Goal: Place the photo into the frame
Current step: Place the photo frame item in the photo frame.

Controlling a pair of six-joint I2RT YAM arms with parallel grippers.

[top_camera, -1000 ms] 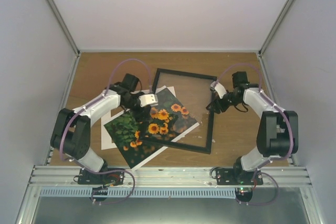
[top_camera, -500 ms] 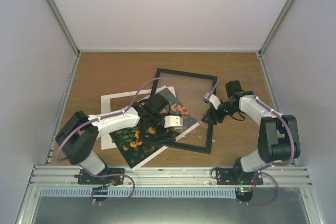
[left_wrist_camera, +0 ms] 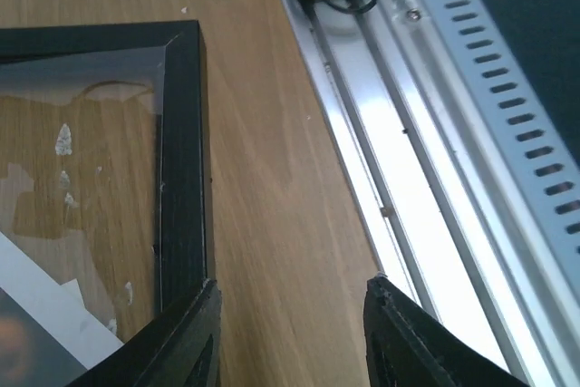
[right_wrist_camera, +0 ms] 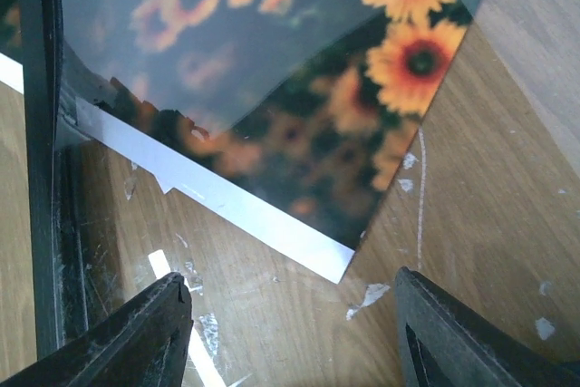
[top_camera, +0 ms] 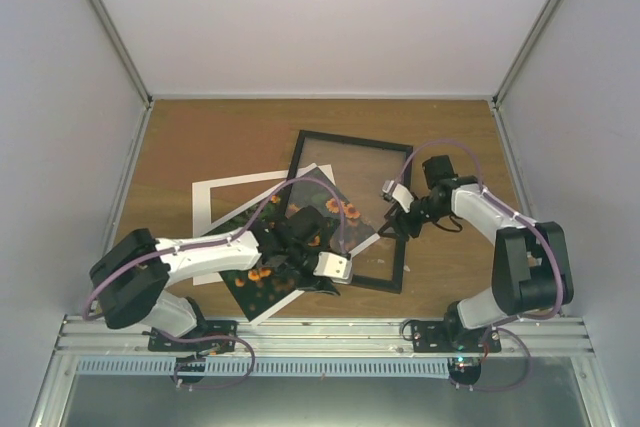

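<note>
- Left gripper (top_camera: 335,267) has swung to the frame's (top_camera: 350,139) near side, by the desk's (top_camera: 200,137) near edge, jaws apart.
- Right gripper (right_wrist_camera: 294,292), jaws apart, hovers over the photo's (right_wrist_camera: 272,88) corner.

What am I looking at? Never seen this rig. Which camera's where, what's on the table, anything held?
Two robot arms are bolted at the table's near edge: left arm, right arm. One picture looks down from above and behind them; the other two come from a camera on each wrist, its own dark jaws at the bottom. On the wooden table lie a black frame with a clear pane, a sunflower photo askew and partly under it, and a white mat. The photo should end up in the frame. Both jaws stand open, holding nothing: the left by the frame's near rail, the right above the photo's corner.
</note>
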